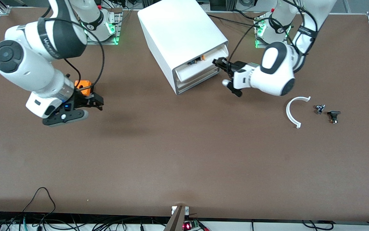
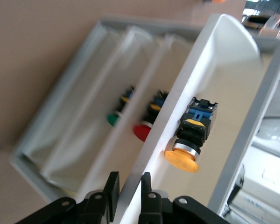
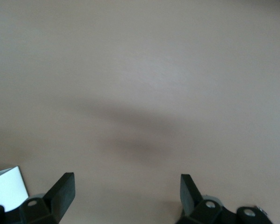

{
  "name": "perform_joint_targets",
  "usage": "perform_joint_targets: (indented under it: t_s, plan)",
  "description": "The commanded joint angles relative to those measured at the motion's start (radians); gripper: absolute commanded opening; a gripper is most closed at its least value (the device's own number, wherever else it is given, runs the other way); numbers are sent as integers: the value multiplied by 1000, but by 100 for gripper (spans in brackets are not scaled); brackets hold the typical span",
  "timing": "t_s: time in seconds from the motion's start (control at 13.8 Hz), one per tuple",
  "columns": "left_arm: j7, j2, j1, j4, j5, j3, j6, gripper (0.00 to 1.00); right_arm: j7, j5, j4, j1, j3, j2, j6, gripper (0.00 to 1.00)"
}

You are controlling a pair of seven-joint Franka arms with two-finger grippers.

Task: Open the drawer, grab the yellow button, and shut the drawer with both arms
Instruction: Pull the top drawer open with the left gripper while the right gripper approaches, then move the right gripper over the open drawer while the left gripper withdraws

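Left wrist view shows left jaws clamped on drawer lip, button inside. Pull straight, level. Right jaws wide open, waiting over bare surface.

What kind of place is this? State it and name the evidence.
Most likely a robotics lab bench: two white arms bolted along a brown table, aluminium framing at the corners, and loose cables along its edge. A white drawer cabinet stands on it as a test prop.

A wide brown table under even light; black cables, perhaps on a floor, along its nearer edge
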Motion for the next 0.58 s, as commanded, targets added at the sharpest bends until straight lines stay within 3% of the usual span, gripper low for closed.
perform_joint_targets:
  t_s: [0.0,0.15,0.22,0.51]
  plan:
    - [36,-18,37,40,-4,72,1,0,-18,22,91,34,-4,55,-11,100]
    - [33,-20,46,54,-3,88,-6,4,-22,86,92,33,28,60,-11,100]
    - [35,-20,51,53,-3,86,-10,99,-54,106,93,36,39,63,-11,100]
    - [39,-46,62,91,-4,88,-65,100,-300,101,244,106,130,161,-25,100]
